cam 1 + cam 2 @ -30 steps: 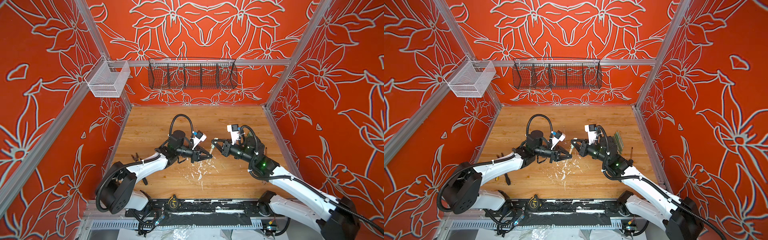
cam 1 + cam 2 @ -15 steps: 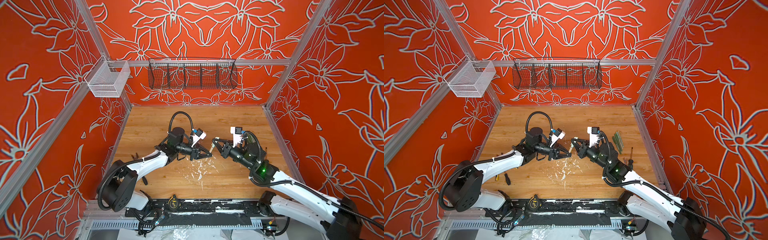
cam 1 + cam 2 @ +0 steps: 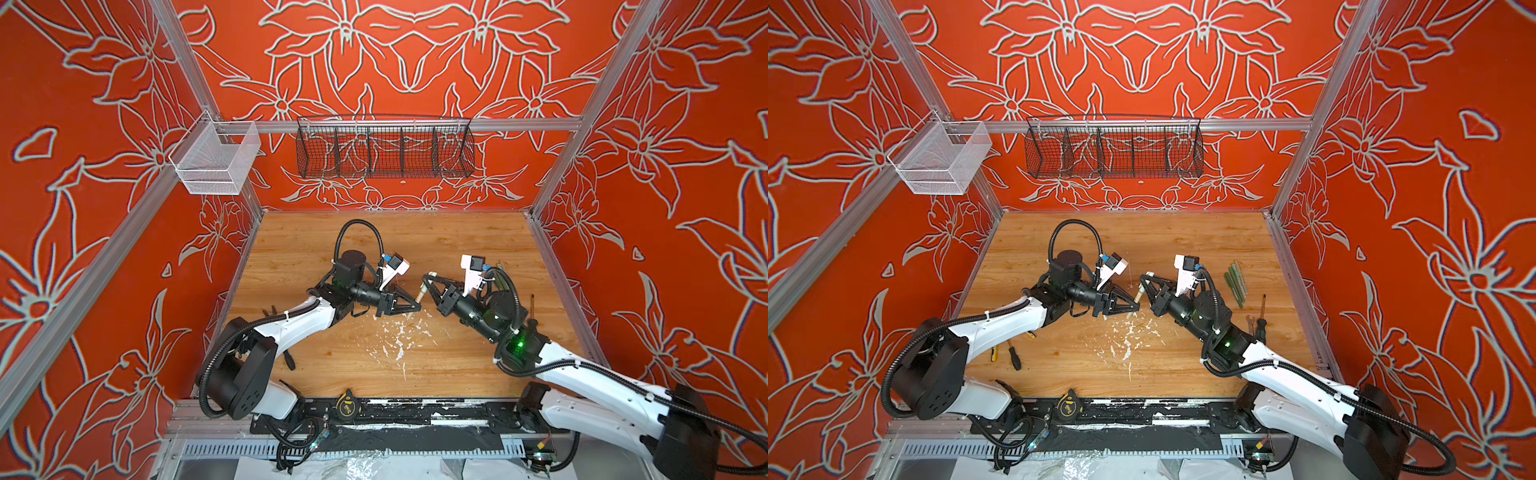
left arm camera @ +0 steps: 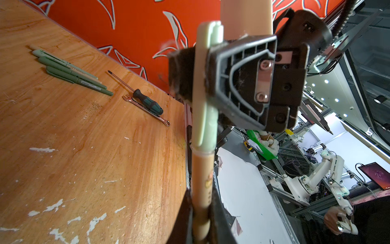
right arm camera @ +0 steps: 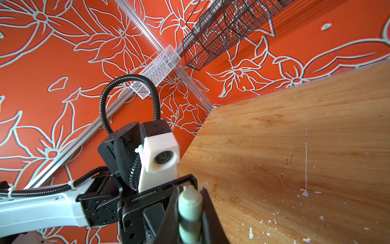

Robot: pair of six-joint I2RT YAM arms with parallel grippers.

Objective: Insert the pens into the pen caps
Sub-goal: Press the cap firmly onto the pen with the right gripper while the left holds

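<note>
Left wrist view showed the left jaws shut on the tan pen (image 4: 201, 179), and the right jaws clamped on the pale green cap (image 4: 203, 105) seated over its other end. In both top views the left arm (image 3: 291, 328) and right arm (image 3: 582, 374) reached inward, meeting above the surface (image 3: 311, 249). The pen ran front to back, cap rearward.

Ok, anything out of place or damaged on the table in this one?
Yes. White flecks are scattered over the middle front of the wooden table, like chipped paint. A screwdriver and wrench lie right beside the row of pens, though capping needs neither. The pens themselves lie neatly side by side.
</note>
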